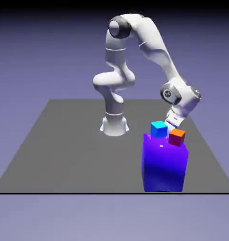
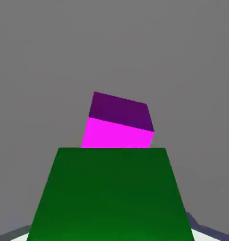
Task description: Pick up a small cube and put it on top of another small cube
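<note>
Everything is flat-shaded render, no texture. Surface (image 1: 64, 150) is a matte dark grey slab against a blue-violet backdrop; arm (image 1: 154, 47) is glossy white with rounded links and grey joint caps.

Exterior view: a big blue block (image 1: 164, 162), tall, sharp-edged and saturated, sits toward that view's right, near the front edge of the surface. On its top are two tiny cubes: cyan cube (image 1: 159, 128) toward the left, orange cube (image 1: 177, 136) just beside it on the right, slightly lower in the picture. They look close but apart; can't tell if the corners touch. The arm's wrist comes down right behind these two, so the block and cubes hide the end effector in this view.

Hand view: green cube (image 2: 111, 197) fills the lower half, large, between where the fingertips would be, and hides them. It's bright to mid green, plain faces, crisp straight edges, top edge level across the frame. The end effector is clamped narrow on the green cube, held off the surface. Pale slivers show at the bottom corners; can't say what they are.

Beyond it, a magenta cube (image 2: 118, 122) rests on the grey surface, turned askew, with one face dark purple and the near face bright pink. It's not visible in the exterior view.
</note>
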Motion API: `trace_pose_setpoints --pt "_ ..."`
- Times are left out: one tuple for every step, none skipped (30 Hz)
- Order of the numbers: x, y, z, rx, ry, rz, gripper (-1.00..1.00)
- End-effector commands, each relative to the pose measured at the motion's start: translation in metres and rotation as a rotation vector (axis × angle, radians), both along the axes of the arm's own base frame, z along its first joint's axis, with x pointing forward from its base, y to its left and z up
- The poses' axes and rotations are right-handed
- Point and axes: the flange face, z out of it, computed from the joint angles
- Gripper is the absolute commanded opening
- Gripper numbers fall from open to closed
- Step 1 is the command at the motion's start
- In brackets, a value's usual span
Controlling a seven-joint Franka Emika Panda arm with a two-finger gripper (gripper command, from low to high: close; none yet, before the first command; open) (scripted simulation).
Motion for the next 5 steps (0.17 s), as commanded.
trace_pose_setpoints --pt "-0.003 -0.006 -0.015 0.000 0.000 0.002 -1.00" --pt "-0.004 -0.006 -0.017 0.001 0.000 0.002 -1.00" --pt "-0.004 -0.006 -0.017 0.001 0.000 0.002 1.00" --pt "-0.004 -0.006 -0.017 0.001 0.000 0.002 1.00" --pt "0.000 -0.001 -0.002 -0.001 -0.002 0.001 1.00"
